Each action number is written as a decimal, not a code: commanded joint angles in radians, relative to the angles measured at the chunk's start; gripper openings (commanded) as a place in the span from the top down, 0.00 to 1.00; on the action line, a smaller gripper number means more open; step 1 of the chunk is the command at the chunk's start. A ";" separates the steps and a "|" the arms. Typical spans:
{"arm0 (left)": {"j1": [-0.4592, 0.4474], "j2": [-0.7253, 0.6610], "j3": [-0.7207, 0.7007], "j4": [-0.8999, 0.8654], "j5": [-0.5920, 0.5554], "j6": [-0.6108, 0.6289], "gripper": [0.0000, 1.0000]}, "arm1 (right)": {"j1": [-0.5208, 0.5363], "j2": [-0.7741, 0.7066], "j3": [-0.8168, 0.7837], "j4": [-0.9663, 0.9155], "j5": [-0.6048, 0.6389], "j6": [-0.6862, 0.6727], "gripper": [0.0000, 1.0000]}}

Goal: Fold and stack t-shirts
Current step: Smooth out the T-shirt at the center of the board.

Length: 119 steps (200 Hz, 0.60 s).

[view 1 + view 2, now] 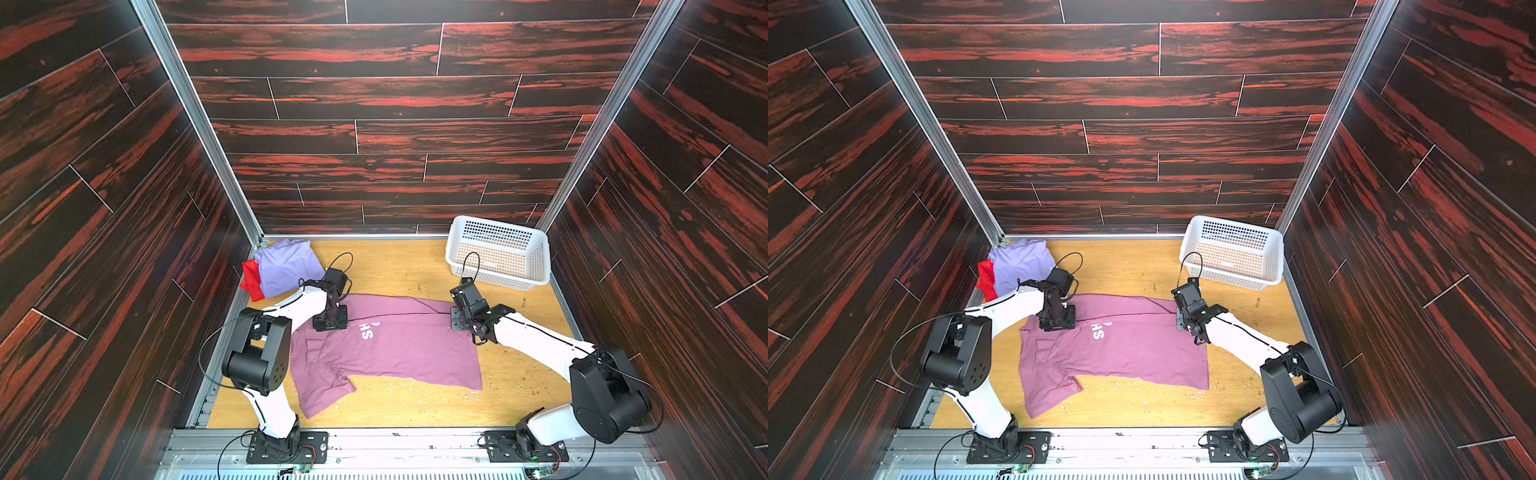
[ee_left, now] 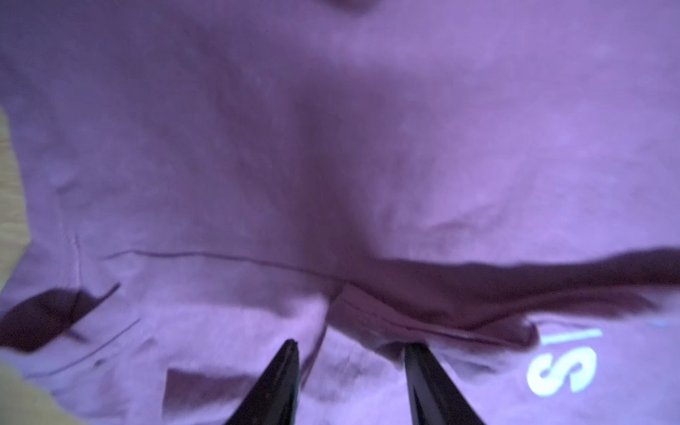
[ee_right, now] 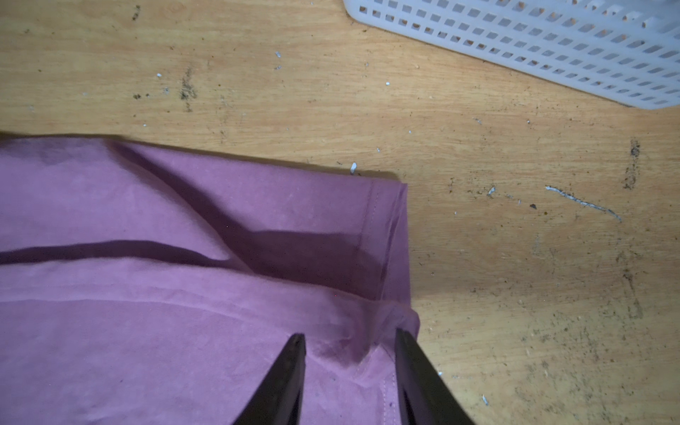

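Observation:
A pink-mauve t-shirt (image 1: pixel 395 353) with pale lettering (image 1: pixel 368 330) lies spread across the middle of the wooden table, its far edge folded over toward the front. My left gripper (image 1: pixel 330 324) (image 2: pixel 349 344) presses down on that fold near the lettering, its jaws still open and closing toward bunched cloth. At the fold's hem corner my right gripper (image 1: pixel 457 322) (image 3: pixel 349 335) is closing on, but not yet pinching, a raised ridge of the same shirt (image 3: pixel 184 331). A folded lavender t-shirt (image 1: pixel 286 266) rests on a red t-shirt (image 1: pixel 251 278) in the far left corner.
A white perforated basket (image 1: pixel 498 232) (image 3: pixel 552 48) stands in the far right corner, close behind the right wrist. Dark wood-patterned walls enclose the table on three sides. Both arm bases sit on the metal rail (image 1: pixel 395 440) at the front.

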 commanded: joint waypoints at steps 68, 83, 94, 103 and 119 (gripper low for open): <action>0.014 0.018 -0.003 0.038 0.050 0.009 0.79 | 0.011 0.039 0.031 -0.015 -0.004 0.006 0.60; 0.014 0.019 -0.001 0.038 0.057 0.011 0.88 | 0.013 0.043 0.032 -0.015 -0.004 0.006 0.61; 0.014 0.020 0.002 0.033 0.060 0.015 0.93 | 0.014 0.044 0.033 -0.016 -0.004 0.007 0.62; 0.014 0.017 0.004 0.028 0.060 0.016 0.98 | 0.015 0.043 0.035 -0.017 -0.004 0.007 0.62; 0.014 0.007 0.004 0.019 0.058 0.015 1.00 | 0.017 0.039 0.035 -0.018 -0.004 0.007 0.62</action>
